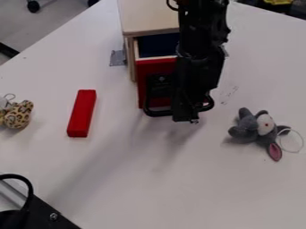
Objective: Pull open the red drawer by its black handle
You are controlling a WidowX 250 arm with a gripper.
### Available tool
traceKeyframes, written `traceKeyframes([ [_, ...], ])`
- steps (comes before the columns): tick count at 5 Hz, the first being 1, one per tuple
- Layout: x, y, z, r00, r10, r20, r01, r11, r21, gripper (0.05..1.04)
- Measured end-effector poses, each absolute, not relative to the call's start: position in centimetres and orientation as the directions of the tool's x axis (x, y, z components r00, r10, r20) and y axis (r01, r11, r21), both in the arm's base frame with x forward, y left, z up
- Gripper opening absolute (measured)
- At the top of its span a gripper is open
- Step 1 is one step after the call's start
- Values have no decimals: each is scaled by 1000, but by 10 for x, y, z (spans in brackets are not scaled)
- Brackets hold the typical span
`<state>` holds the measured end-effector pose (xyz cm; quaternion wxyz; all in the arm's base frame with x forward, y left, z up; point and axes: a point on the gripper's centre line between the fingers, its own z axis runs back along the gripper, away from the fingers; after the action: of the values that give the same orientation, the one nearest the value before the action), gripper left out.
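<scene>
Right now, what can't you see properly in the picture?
All in the camera view:
- Part of the drawer, inside and front: hidden behind the arm.
- Whether the gripper touches the handle: too dark, black against black.
- The rest of the spotted toy: cut off by the left edge.
- The back of the box: cut off by the top edge.

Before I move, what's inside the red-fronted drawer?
The drawer shows a dark blue interior behind its red front. The black arm covers the right part in view, and the wooden cabinet hides the back; I can't tell what lies there.
</scene>
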<state>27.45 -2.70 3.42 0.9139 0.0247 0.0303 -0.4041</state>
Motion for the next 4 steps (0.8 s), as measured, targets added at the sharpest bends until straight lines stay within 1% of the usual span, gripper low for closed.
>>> traceKeyframes([
  [1,270,-30,34,662,-746,-79,749,663,16,110],
  [3,262,-47,37,659,-749,-75,749,662,-26,109],
  [4,260,-53,36,662,-746,-71,747,665,-25,108],
])
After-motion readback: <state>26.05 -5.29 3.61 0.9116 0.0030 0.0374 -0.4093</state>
